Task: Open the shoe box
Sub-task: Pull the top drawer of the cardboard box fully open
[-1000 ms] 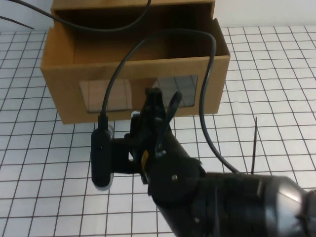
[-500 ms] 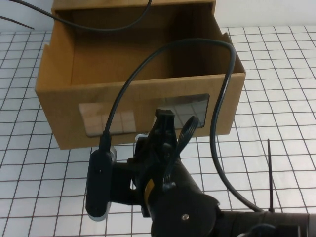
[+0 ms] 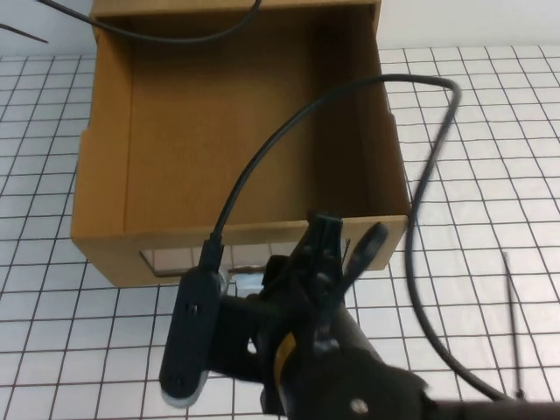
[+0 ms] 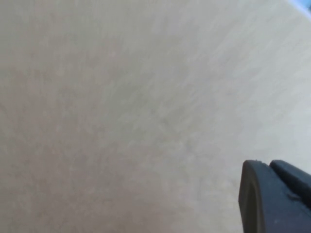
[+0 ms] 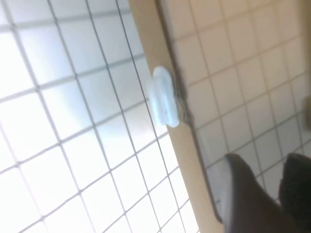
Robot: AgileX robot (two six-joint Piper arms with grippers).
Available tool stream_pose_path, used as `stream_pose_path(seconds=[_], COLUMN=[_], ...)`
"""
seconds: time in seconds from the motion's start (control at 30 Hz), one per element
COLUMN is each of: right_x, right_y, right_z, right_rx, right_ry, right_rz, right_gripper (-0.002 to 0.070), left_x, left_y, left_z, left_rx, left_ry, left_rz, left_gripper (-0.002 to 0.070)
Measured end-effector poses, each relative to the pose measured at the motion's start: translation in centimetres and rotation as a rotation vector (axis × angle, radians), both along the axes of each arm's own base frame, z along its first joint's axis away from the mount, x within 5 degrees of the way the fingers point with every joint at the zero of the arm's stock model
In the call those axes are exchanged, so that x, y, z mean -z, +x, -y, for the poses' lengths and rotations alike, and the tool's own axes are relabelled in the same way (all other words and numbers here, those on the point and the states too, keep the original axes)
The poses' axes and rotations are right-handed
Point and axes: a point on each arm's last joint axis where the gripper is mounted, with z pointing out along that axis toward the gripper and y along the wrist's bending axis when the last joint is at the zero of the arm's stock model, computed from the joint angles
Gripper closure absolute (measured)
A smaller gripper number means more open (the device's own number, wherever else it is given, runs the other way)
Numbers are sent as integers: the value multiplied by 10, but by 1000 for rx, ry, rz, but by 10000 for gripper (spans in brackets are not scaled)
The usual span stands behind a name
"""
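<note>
Your brown cardboard shoe box [image 3: 101, 157] sits toward the far middle of the desk, top open to the high camera. All you see inside is its bare brown floor and walls. The near wall has a clear plastic window [image 3: 175, 260] cut into it, with grid lines showing through.

The right end effector [image 3: 348, 236] is right at that near wall, toward the box's right corner. Its two dark fingers [image 3: 319, 241] stand moderately apart, and the right wrist view shows only the window between them, so it isn't holding anything. That view also shows a small pale plastic tab [image 5: 165, 97] on the cardboard strip beside the window.

The left end effector [image 4: 274, 194] only shows in its own wrist view, as a dark bit pressed up close to a plain tan cardboard surface. I can't tell if it's open or closed, and you can't see it from the high camera.

The desk [image 3: 490, 131] is white with a black square grid, and there's a plain white wall [image 3: 472, 22] behind it.

Open grid shows on both sides of the box. The near side is crowded, with the right arm's black body filling it. A black cable [image 3: 420, 175] arcs from the arm up over the box's right front corner.
</note>
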Motion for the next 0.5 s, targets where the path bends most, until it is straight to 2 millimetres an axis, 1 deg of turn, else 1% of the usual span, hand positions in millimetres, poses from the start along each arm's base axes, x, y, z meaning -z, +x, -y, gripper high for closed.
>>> stream_pose_path(seconds=[0.1, 0.13, 0.2, 0.27, 0.37, 0.5], right_x=[-19, -26, -39, -54, -80, -112], right_y=[-17, -20, -19, -14, 0, 24], right_z=[8, 12, 23, 33, 53, 89], right_rx=[-20, -18, 10, 51, 122, 247], right_ry=[54, 76, 118, 171, 258, 386], right_rz=[-3, -7, -15, -24, -13, 3], right_gripper=[563, 594, 647, 669, 682, 687], left_x=[-25, -35, -57, -77, -98, -111], left_y=[-18, -26, -44, -62, -86, -116], left_z=[-4, -5, -9, -13, -20, -31], left_rx=[1, 2, 1, -4, -19, -55], left_ry=[-11, -17, -33, -49, -44, 3], left_rz=[55, 77, 126, 169, 219, 240], left_gripper=[679, 679, 679, 679, 679, 679])
